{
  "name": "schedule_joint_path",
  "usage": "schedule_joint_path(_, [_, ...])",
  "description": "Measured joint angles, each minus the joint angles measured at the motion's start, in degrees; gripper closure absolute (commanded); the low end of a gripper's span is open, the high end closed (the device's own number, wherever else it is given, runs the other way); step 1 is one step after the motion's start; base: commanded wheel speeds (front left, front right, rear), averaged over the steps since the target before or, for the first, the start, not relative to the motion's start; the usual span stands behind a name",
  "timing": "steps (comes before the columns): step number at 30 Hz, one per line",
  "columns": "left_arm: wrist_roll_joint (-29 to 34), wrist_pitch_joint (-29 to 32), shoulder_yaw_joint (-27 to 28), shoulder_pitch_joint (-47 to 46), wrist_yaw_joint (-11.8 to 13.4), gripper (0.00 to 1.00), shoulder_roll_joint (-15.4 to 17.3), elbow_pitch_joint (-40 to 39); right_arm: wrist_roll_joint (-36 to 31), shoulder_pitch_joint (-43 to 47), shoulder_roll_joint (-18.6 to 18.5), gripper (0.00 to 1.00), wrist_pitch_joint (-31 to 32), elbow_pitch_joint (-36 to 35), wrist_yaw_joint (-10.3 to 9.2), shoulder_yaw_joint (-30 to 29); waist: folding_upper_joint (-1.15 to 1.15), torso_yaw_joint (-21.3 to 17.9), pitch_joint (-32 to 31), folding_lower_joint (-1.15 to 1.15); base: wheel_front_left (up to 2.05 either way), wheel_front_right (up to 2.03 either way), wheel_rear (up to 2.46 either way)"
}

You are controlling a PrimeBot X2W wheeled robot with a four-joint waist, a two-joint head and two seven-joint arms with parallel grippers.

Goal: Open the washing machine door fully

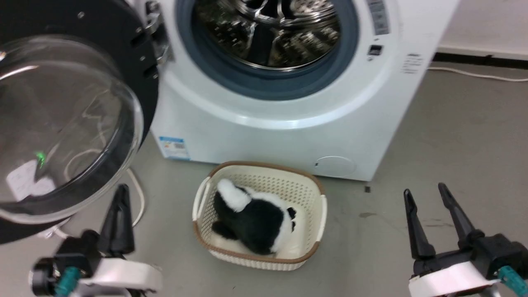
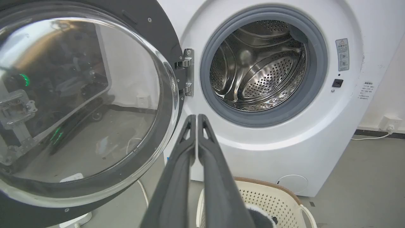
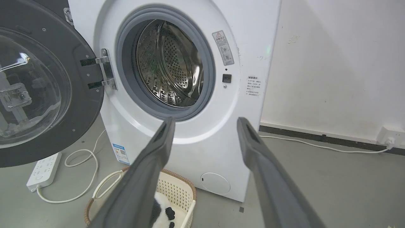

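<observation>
The washing machine door (image 1: 62, 123) hangs at far left, swung wide on its silver hinge (image 1: 159, 37), glass bowl bulging toward the robot and the drum mouth uncovered. Left gripper (image 1: 121, 194) sits just under the door's lower rim, fingers pressed together, holding nothing. The door lies up and left of its tips, so this arm is clearly the nearer one. The hinge axis runs vertical at the opening's left edge, so any remaining swing goes leftward and back. Judged: a push on the inner rim, with little travel left. Washing machine (image 1: 288, 136) is at centre, its steel drum (image 1: 268, 33) looking empty. Blue label (image 1: 175, 147) sits low on the front, print too small to read. Grey sticker (image 2: 342, 54) beside the opening carries a warning triangle, text unreadable. Basket (image 1: 268, 165) with a black-and-white plush toy (image 1: 251, 222) stands on the floor in front. Right gripper (image 1: 425, 189) is at far right, fingers spread, empty, well apart from the door.
</observation>
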Motion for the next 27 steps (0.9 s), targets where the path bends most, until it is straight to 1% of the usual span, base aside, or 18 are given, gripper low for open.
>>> schedule_joint_path(1, [0.3, -0.1, -0.8, 0.7, 0.3, 0.0, -0.6, -0.1, 0.0, 0.4, 0.0, 0.0, 0.0, -0.1, 0.0, 0.3, 0.0, -0.8, -0.5, 0.0, 0.0, 0.0, 0.0])
schedule_joint_path(2, [0.8, -0.3, -1.5, 1.4, 0.5, 0.0, -1.1, -0.1, -0.1, 0.7, 0.0, 0.0, 0.0, -0.1, 0.0, 0.6, 0.0, -1.6, -0.8, 0.0, 0.0, 0.0, 0.0])
schedule_joint_path(3, [2.2, -0.5, -2.9, 2.4, 1.2, 0.0, -1.9, -0.1, -0.4, 1.1, 0.1, 0.0, 0.0, -0.1, 0.0, 1.2, 0.0, -3.2, -1.5, 0.0, 0.0, 0.0, 0.0])
schedule_joint_path(4, [2.2, -0.5, -2.9, 2.4, 1.2, 0.0, -1.9, -0.1, -0.4, 1.1, 0.1, 0.0, 0.0, -0.1, 0.0, 1.2, 0.0, -3.2, -1.5, 0.0, 0.0, 0.0, 0.0])
schedule_joint_path(5, [3.4, -0.9, -4.4, 3.1, 1.4, 0.0, -2.9, 0.1, -0.5, 1.7, 0.1, 0.0, 0.0, -0.1, 0.0, 1.5, 0.0, -4.6, -2.1, 0.01, 0.0, 0.0, 0.0])
schedule_joint_path(6, [3.4, -0.9, -4.4, 3.1, 1.4, 0.0, -2.9, 0.1, -0.5, 1.7, 0.1, 0.0, 0.0, -0.1, 0.0, 1.5, 0.0, -4.6, -2.1, 0.01, 0.0, 0.0, 0.0])
schedule_joint_path(7, [3.4, -1.1, -5.5, 3.9, 1.7, 0.0, -4.6, 0.8, -0.6, 2.1, 0.2, 0.0, 0.0, -0.2, 0.0, 1.5, 0.0, -5.7, -2.7, 0.0, 0.0, 0.0, 0.0])
schedule_joint_path(8, [3.7, -1.3, -6.2, 4.4, 2.0, 0.0, -5.2, 1.2, -0.6, 2.3, 0.2, 0.0, 0.0, -0.2, 0.0, 1.4, 0.0, -6.2, -2.9, 0.0, 0.0, 0.0, 0.0])
schedule_joint_path(11, [4.4, -1.4, -7.1, 5.1, 2.2, 0.0, -5.8, 2.2, -0.4, 2.8, 0.2, 0.0, 0.0, -0.3, 0.0, 1.5, 0.0, -6.9, -3.3, 0.01, 0.0, 0.0, 0.0])
schedule_joint_path(12, [4.4, -1.5, -7.7, 5.8, 2.4, 0.0, -6.5, 2.9, -0.1, 3.1, 0.2, 0.0, 0.0, -0.3, 0.0, 1.5, 0.0, -7.4, -3.6, 0.0, 0.0, 0.0, 0.0])
schedule_joint_path(17, [5.0, -1.8, -8.8, 6.8, 2.0, 0.0, -6.7, 5.4, 0.3, 3.2, 0.2, 0.0, 0.0, -0.2, 0.0, 1.8, 0.0, -8.0, -3.7, 0.01, 0.0, 0.0, 0.0])
schedule_joint_path(27, [5.5, -1.8, -6.6, 6.8, 2.2, 0.0, -7.3, 4.9, 1.1, 4.1, 0.2, 0.0, 0.0, 0.5, 0.0, 1.7, 0.0, -8.2, -3.6, 0.01, 0.0, 0.0, 0.0])
